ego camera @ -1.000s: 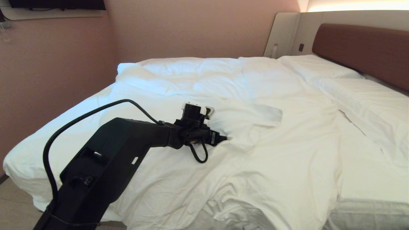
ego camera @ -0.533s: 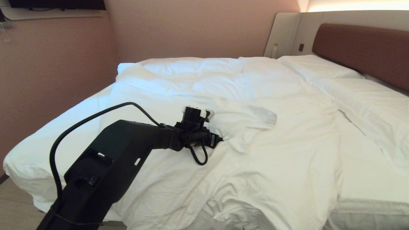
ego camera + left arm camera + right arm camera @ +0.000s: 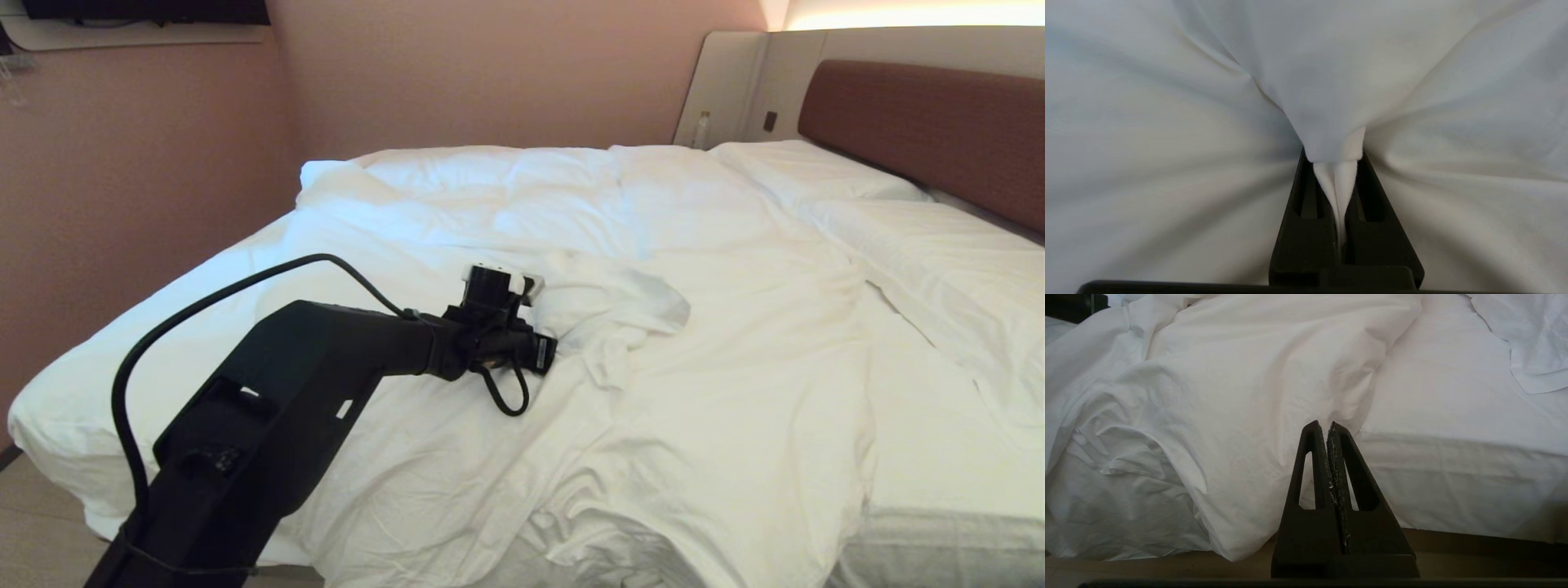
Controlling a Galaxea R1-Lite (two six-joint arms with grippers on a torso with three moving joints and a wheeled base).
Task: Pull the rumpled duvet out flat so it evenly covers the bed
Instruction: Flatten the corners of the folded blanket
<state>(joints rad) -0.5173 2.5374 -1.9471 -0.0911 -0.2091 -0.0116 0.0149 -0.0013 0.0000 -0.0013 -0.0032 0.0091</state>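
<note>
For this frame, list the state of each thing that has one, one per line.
duvet: rumpled, a fold pinched up mid-bed, not yet flat
left gripper: shut on the duvet fold
right gripper: shut, empty, at the bed's side
pillows: lying flat by the headboard

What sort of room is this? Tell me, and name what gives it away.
Most likely a hotel bedroom. A wide bed with all-white linen and a rumpled duvet, a brown padded headboard set in beige wall panels, and two white pillows laid side by side all suggest it.
</note>
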